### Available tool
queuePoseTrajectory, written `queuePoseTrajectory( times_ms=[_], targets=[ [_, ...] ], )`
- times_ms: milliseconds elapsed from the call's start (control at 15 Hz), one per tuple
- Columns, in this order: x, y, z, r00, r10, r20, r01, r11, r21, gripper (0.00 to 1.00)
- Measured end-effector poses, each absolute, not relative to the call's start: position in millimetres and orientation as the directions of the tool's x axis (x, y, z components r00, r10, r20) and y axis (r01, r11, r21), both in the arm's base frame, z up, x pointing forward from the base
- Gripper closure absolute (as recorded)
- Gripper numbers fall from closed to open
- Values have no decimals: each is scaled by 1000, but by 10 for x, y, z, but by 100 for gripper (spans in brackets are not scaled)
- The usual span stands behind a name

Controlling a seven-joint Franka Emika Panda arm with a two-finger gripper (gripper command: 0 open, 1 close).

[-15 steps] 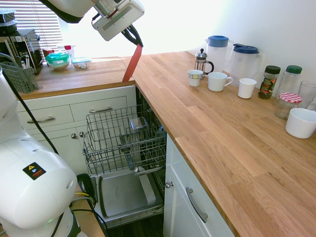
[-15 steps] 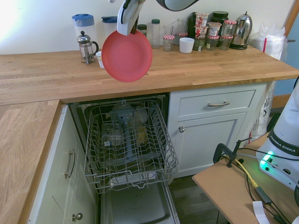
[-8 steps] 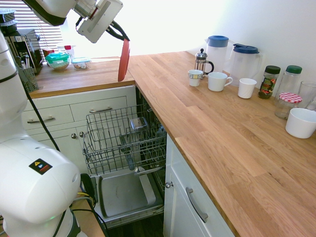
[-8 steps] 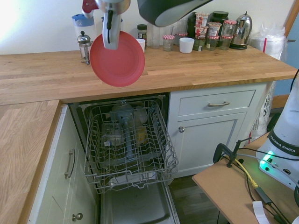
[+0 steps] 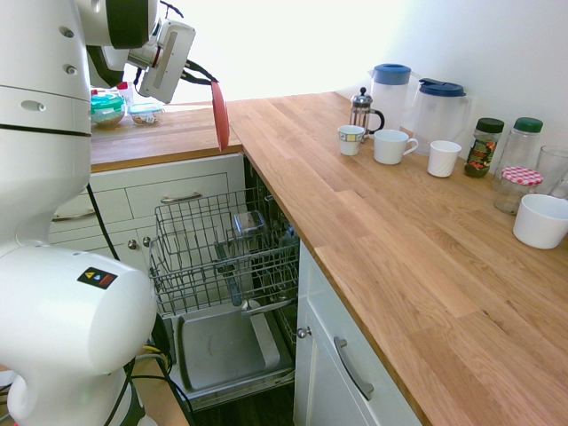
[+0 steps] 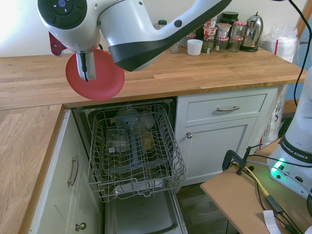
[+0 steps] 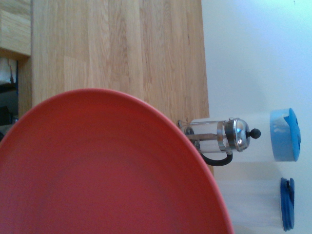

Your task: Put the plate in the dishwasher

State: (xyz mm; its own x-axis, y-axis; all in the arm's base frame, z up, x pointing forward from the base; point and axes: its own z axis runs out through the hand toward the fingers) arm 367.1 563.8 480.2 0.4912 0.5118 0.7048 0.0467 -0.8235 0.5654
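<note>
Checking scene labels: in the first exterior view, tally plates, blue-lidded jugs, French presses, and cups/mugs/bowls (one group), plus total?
Plate: 1
Blue-lidded jugs: 2
French press: 1
Cups/mugs/bowls: 4
Total: 8

Seen from the first exterior view, the wooden worktop (image 5: pixel 355 231) turns a corner at the far left, where a teal-lidded bowl (image 5: pixel 107 110) sits. Along the right wall, from far to near, stand a French press (image 5: pixel 360 113), two blue-lidded pitchers (image 5: pixel 389 93) (image 5: pixel 437 111), a patterned cup (image 5: pixel 351 140), a white mug (image 5: pixel 390 146), a plain white cup (image 5: pixel 444 159), lidded jars (image 5: pixel 483 148) and a white bowl (image 5: pixel 540 220).
</note>
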Motion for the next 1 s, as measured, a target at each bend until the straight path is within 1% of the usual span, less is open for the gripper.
queuePoseTrajectory(
  times_ms=[200, 467, 667, 1000],
  targets=[
    [3595, 5644, 4757, 518, 511, 686, 33, -813, 581, 100],
    [3614, 5644, 4636, 524, 529, 667, 39, -798, 602, 100],
    [3492, 5741, 4310, 532, 551, 643, 65, -784, 618, 100],
    [3380, 5840, 3555, 560, 573, 598, 90, -760, 644, 100]
  ],
)
